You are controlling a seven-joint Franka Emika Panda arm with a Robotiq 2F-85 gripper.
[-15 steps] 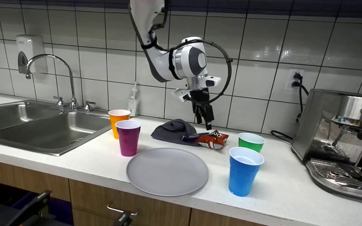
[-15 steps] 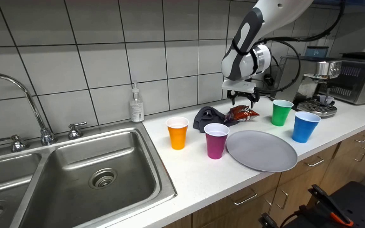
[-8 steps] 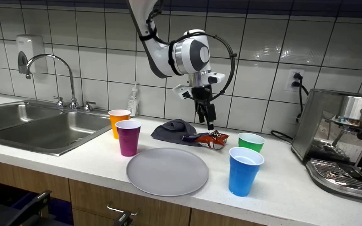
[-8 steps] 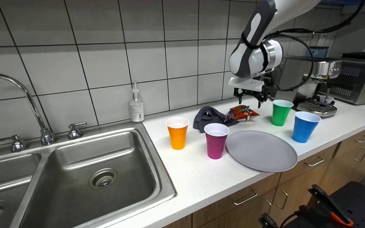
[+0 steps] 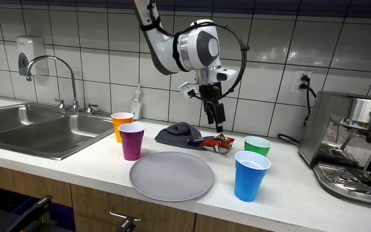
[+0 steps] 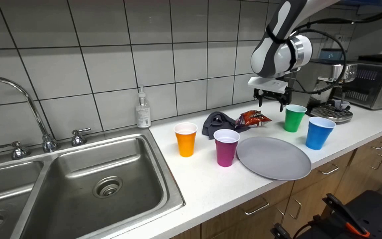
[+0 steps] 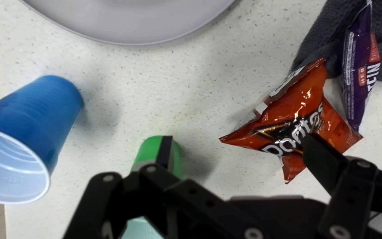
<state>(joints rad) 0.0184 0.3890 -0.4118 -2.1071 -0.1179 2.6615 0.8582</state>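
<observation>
My claw (image 6: pixel 271 105) hangs spread wide above the white counter (image 6: pixel 191 189) — the red Doritos bag (image 7: pixel 290 122) lies below, between the green cup (image 6: pixel 294 121) and the dark cloth (image 6: pixel 218 124), just beside a purple packet (image 7: pixel 358 73).

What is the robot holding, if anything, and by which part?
Nothing is held. The gripper hangs open above the counter, where the chip bag lies ungripped.

The white counter (image 5: pixel 288 183) carries a grey plate (image 5: pixel 171 176), dark cloth (image 5: pixel 175 133), Doritos bag (image 5: pixel 219 145) and four cups (image 5: pixel 250 180)
</observation>
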